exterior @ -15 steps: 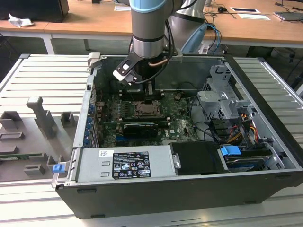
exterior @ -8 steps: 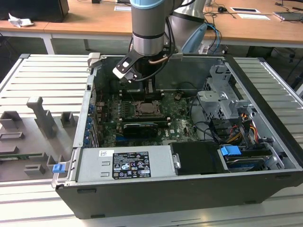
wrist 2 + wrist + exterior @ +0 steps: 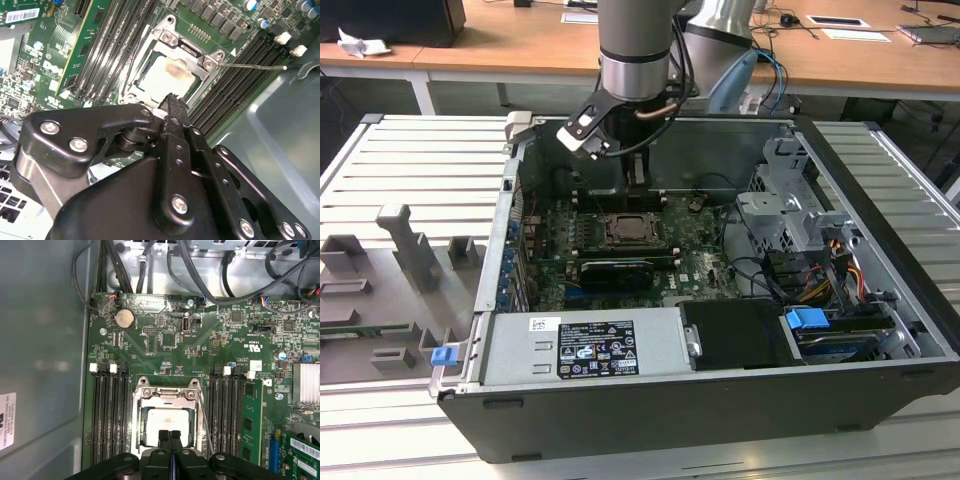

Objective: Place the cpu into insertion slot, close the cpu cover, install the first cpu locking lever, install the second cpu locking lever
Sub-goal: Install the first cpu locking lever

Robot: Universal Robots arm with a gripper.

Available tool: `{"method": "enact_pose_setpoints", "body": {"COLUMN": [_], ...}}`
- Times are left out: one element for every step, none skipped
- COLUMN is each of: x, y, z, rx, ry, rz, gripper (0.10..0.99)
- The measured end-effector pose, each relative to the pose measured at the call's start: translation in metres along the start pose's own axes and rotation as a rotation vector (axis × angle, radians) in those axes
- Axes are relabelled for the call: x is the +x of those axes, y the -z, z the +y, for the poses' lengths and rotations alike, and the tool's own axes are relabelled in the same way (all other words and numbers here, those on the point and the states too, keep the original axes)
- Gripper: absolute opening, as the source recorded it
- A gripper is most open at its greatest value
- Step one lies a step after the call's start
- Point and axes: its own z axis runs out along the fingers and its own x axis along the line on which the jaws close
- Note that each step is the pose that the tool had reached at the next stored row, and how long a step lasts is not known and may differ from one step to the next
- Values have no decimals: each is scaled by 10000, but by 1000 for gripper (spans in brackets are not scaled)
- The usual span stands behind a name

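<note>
Wooden desks (image 3: pixel 520 50) behind, grooved metal table (image 3: pixel 410 170) beneath. On it, open black computer case (image 3: pixel 720 425), with arm (image 3: pixel 635 50) entering at 12 o'clock in the exterior view. Green circuit board (image 3: pixel 165 340) inside. Gripper (image 3: pixel 169 436) poised just above the insertion slot (image 3: pixel 623 231) at the board's centre, fingers pressed together, holding nothing. Cpu cover (image 3: pixel 165 394) lying flat on the slot, cpu (image 3: pixel 167 417) seated in its window. Thin lever (image 3: pixel 255 65) angled out across black memory slots (image 3: pixel 107 415).
</note>
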Motion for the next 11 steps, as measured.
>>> {"method": "enact_pose_setpoints", "body": {"x": [0,0,0,1,1,1,1,1,1,1,1], "y": [29,49,68,89,92,92,92,93,93,93,93], "z": [2,3,4,5,6,6,6,5,5,5,5], "rx": [0,1,1,1,2,0,3,5,7,8,10], "ry": [-1,-1,-1,-1,3,107,264,465,704,884,1146], "rz": [0,0,0,-1,-3,1,9,21,35,45,60], "gripper": [106,106,106,106,106,106,106,106,106,106,106]}}
